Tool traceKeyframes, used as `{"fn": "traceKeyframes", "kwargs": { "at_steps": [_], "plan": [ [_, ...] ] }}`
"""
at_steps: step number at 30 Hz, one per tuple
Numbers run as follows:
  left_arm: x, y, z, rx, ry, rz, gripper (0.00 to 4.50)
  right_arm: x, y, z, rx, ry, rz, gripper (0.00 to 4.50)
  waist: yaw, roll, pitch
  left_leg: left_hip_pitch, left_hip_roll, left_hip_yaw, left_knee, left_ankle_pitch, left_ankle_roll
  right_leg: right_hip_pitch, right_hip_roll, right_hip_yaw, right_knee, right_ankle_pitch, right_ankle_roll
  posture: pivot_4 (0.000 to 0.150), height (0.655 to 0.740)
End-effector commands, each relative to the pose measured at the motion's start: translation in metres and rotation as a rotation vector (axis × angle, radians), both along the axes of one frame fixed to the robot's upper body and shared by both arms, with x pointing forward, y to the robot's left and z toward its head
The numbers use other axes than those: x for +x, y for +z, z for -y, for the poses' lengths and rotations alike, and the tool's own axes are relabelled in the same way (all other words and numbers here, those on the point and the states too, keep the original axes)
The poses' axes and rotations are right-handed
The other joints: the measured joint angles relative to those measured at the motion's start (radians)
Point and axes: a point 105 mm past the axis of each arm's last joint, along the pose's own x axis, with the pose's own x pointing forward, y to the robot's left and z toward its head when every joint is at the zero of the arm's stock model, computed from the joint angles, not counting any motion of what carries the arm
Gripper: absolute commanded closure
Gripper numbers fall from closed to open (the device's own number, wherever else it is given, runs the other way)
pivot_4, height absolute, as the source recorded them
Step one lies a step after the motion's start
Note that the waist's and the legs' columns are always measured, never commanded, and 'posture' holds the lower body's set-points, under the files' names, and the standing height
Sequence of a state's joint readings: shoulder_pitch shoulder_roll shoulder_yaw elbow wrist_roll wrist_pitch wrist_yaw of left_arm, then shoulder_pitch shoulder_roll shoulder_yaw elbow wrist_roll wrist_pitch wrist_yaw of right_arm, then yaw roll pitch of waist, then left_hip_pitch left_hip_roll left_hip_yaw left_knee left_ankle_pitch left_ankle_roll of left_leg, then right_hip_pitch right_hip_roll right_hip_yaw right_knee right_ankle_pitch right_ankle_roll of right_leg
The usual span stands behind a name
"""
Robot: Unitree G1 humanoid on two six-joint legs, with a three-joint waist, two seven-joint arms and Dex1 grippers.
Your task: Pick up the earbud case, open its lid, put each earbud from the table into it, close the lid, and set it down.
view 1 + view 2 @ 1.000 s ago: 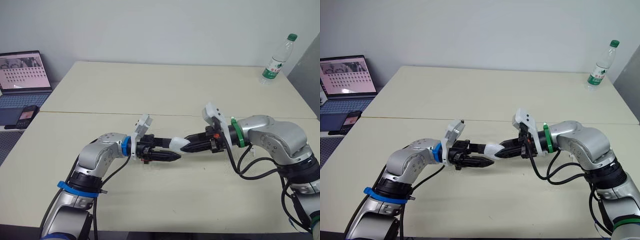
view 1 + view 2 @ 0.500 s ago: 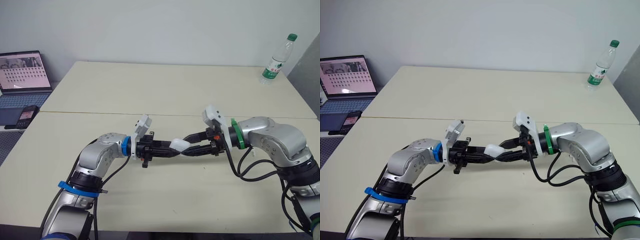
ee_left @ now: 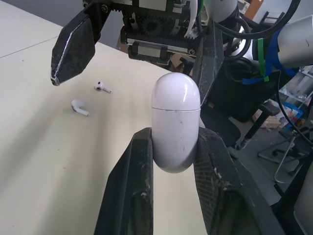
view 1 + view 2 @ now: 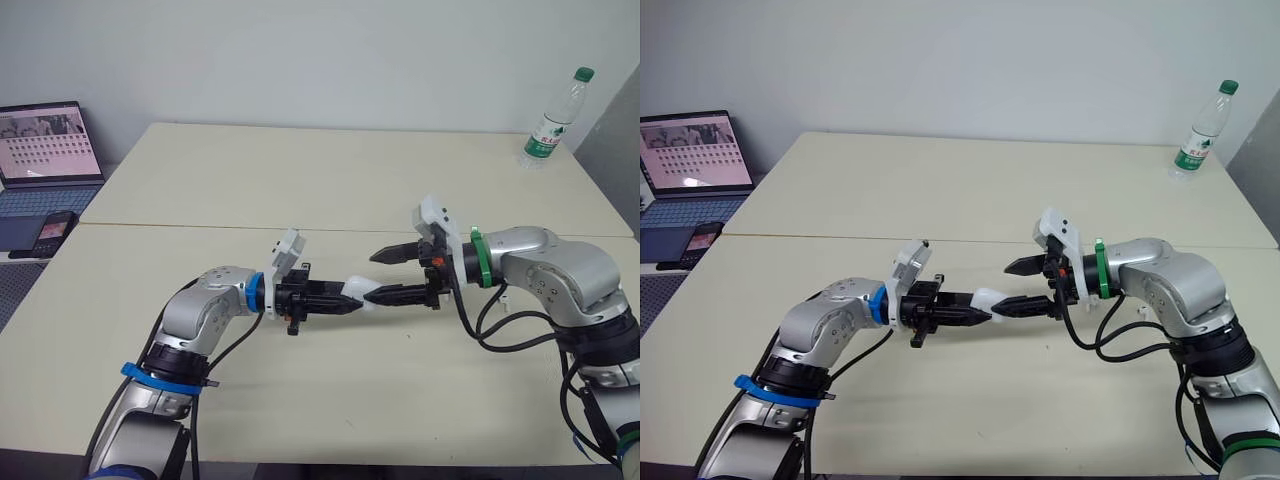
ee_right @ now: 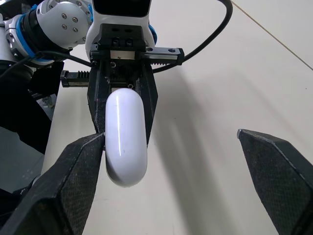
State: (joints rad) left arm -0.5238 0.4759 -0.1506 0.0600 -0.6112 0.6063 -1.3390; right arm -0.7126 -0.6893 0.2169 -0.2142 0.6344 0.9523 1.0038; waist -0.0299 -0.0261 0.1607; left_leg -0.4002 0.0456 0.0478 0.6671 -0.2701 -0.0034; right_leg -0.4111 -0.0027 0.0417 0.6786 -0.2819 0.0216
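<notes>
The white earbud case (image 4: 358, 291) hangs above the middle of the table with its lid closed. My left gripper (image 4: 335, 297) is shut on its lower half, and the domed lid end (image 3: 175, 95) sticks out past the fingertips. My right gripper (image 4: 371, 277) faces it from the right and stands wide open. One of its fingers (image 5: 83, 166) lies right alongside the case, and I cannot tell whether they touch. The other finger (image 5: 274, 171) is well clear. Two white earbuds (image 3: 101, 87) (image 3: 79, 107) lie loose on the table beneath the right gripper.
The cream table (image 4: 330, 190) has a seam running across its middle. A water bottle (image 4: 555, 118) stands at its far right corner. To the left, beside the table, are an open laptop (image 4: 50, 140) and a phone (image 4: 55, 228).
My left gripper has shut on the case. My right gripper, which was shut on the case's other end, has opened wide and let go, its upper finger swinging up.
</notes>
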Motion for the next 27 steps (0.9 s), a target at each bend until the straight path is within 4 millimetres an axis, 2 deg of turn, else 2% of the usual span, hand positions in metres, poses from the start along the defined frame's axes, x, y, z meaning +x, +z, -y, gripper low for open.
{"fn": "traceKeyframes", "kwargs": {
  "at_steps": [1,7,11,14,18,21,23,27],
  "plan": [
    [-0.006,0.005,0.002,-0.02,-0.035,0.018,3.73,0.017,0.015,0.008,0.008,-0.104,0.063,0.0,-0.001,0.0,0.0,0.0,0.0,0.0,0.0,0.0,0.0,0.0,0.0,0.0,0.0,0.0,0.0,0.15,0.7362],
    [-0.007,-0.002,0.0,-0.007,-0.004,0.022,3.73,0.019,0.032,0.018,0.035,-0.113,0.086,0.0,0.001,0.0,0.0,0.0,-0.001,0.0,0.0,0.0,0.0,0.0,-0.001,0.0,0.0,0.0,0.0,0.15,0.7362],
    [0.001,-0.005,-0.002,0.0,0.116,0.076,3.73,0.013,0.04,0.023,0.04,-0.098,0.1,0.0,0.001,0.0,0.0,0.0,0.0,0.0,0.0,0.0,0.0,0.0,-0.001,0.0,0.0,0.0,0.0,0.15,0.7362],
    [0.006,-0.001,-0.006,-0.036,0.216,0.126,3.73,0.015,0.04,0.032,0.025,-0.15,0.106,0.0,-0.001,0.0,0.0,0.0,0.0,0.0,0.0,0.0,0.0,0.0,-0.001,0.001,0.0,0.0,0.0,0.15,0.7362],
    [0.015,0.009,-0.011,-0.105,0.39,0.23,3.73,0.031,0.014,0.068,-0.075,-0.372,0.1,0.0,0.003,0.0,0.0,0.0,0.0,-0.001,0.0,0.0,0.0,0.001,-0.005,0.0,0.0,0.0,0.0,0.15,0.7362],
    [0.019,0.007,-0.014,-0.116,0.496,0.298,3.73,0.039,-0.009,0.098,-0.164,-0.531,0.138,0.0,0.005,0.0,0.0,0.0,-0.001,0.0,0.0,0.0,0.0,0.001,-0.007,0.0,-0.001,0.0,0.0,0.15,0.7362],
    [0.02,0.004,-0.017,-0.11,0.553,0.327,3.73,0.035,-0.025,0.113,-0.226,-0.592,0.142,0.0,0.005,0.0,0.0,0.0,-0.002,0.001,0.0,0.0,0.0,0.001,-0.008,0.001,-0.001,0.0,0.0,0.15,0.7362],
    [0.019,-0.005,-0.026,-0.089,0.628,0.366,3.73,0.026,-0.047,0.129,-0.246,-0.727,0.083,0.0,0.002,0.0,0.0,0.0,-0.002,0.002,-0.001,0.0,0.0,0.001,-0.008,0.001,0.0,0.0,0.0,0.15,0.7362]
  ]
}}
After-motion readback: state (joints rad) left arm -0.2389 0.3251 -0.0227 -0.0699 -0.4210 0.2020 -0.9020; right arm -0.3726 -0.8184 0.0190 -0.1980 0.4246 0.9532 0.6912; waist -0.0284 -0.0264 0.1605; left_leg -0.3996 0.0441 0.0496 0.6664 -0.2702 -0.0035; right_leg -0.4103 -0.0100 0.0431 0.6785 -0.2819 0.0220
